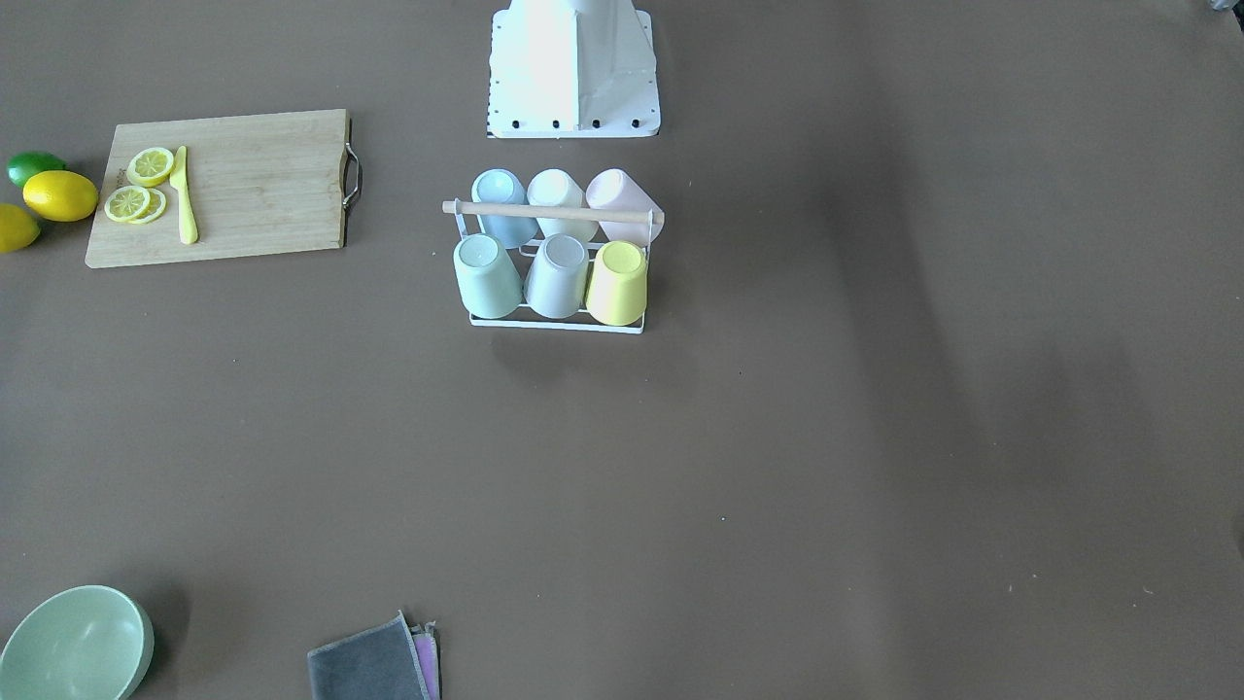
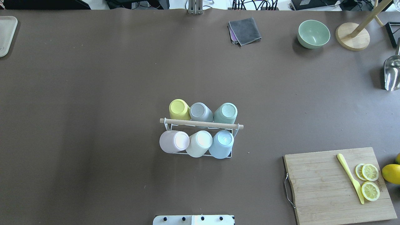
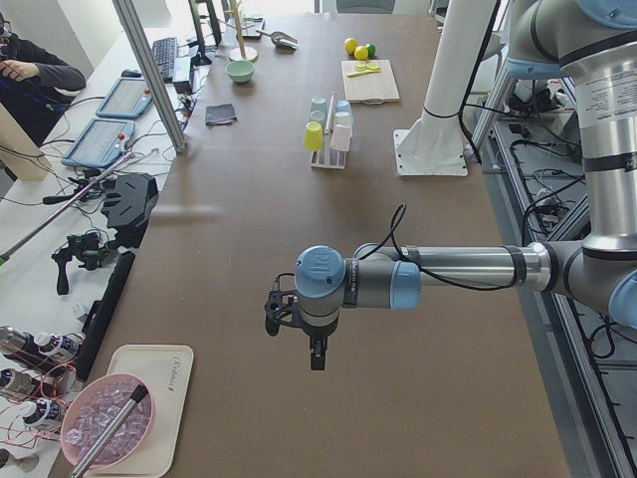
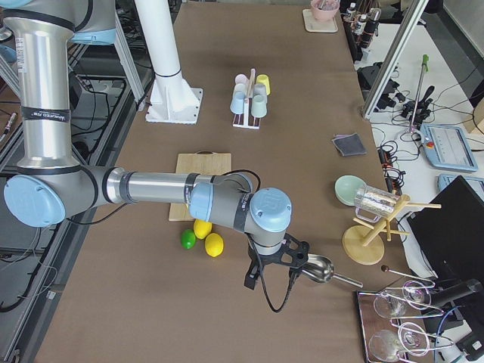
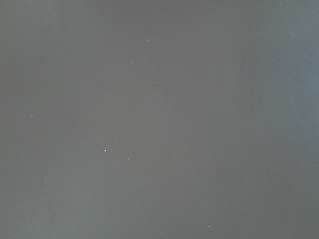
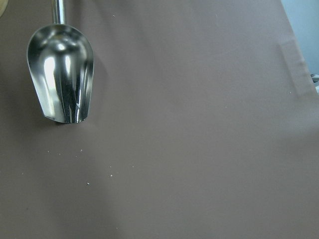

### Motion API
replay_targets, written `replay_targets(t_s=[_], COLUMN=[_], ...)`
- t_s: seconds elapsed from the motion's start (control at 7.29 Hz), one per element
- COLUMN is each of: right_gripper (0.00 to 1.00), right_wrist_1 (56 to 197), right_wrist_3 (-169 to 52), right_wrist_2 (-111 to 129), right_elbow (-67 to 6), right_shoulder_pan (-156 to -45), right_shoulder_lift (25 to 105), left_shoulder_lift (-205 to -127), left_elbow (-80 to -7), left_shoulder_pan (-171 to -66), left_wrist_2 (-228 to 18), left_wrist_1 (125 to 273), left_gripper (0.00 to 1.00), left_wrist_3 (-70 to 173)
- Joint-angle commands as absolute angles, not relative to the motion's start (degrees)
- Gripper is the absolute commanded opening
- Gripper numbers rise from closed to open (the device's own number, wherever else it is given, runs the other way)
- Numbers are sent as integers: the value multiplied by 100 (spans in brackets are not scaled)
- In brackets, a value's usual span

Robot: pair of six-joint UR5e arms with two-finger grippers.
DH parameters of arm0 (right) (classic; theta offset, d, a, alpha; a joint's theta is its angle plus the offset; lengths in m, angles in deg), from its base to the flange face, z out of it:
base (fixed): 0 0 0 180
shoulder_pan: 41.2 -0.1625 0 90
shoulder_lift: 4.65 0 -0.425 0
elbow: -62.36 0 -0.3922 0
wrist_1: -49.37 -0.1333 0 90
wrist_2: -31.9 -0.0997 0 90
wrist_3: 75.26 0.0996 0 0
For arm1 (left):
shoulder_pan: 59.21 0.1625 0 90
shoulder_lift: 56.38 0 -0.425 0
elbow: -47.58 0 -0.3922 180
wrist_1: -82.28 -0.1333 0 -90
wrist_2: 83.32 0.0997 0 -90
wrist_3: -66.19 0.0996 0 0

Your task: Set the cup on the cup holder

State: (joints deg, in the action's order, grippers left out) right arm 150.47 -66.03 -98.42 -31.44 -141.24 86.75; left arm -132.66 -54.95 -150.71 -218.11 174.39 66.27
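Six cups [image 2: 200, 143] upside down on the cup holder [image 2: 203, 123], in two rows of three either side of its wooden bar, at the centre of the overhead view and just below the robot's white base in the front-facing view. Yellow, grey and green in the upper row of the overhead view; pink, white and blue in the lower. Both arms well apart from the rack. In the exterior left view, near arm's forearm stretched level from the right edge to the frame's middle, wrist bent, left gripper [image 3: 317, 358] seemingly pointing down over bare brown table [image 3: 249, 249] at lower centre. Open or closed: cannot tell from this side view, and nothing but tabletop in the left wrist view. In the exterior right view, upper arm upright at the left edge, forearm level across the middle, right gripper [image 4: 250, 278] hanging at lower centre, just beside a metal scoop [image 4: 318, 268] and near two lemons [image 4: 215, 244] and a lime [image 4: 187, 239]. Claw state there likewise impossible to tell; only the scoop, upper left, in the right wrist view.
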Motion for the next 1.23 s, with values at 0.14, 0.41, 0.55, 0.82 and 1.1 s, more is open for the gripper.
replay_targets(t_s=[0.14,0.41,0.55,0.82,1.1], right_gripper=[100,100,100,100,100], right_wrist_1=[15027,15027,15027,15027,15027], right_wrist_3=[-6612,-6612,-6612,-6620,-6620], right_wrist_2=[-9853,-9853,-9845,-9845,-9827], right_elbow=[-3142,-3142,-3134,-3134,-3134], right_shoulder_pan=[-14140,-14140,-14131,-14131,-14131], right_shoulder_lift=[8710,8719,8711,8719,8719], left_shoulder_lift=[-13276,-13276,-13276,-13276,-13267], left_elbow=[-5482,-5482,-5490,-5482,-5429], left_shoulder_pan=[-15070,-15070,-15070,-15070,-15070], left_wrist_2=[-21832,-21832,-21832,-21815,-21815], left_wrist_1=[17439,17439,17439,17466,17702], left_gripper=[99,99,99,99,99], left_wrist_3=[6610,6627,6627,6636,6627])
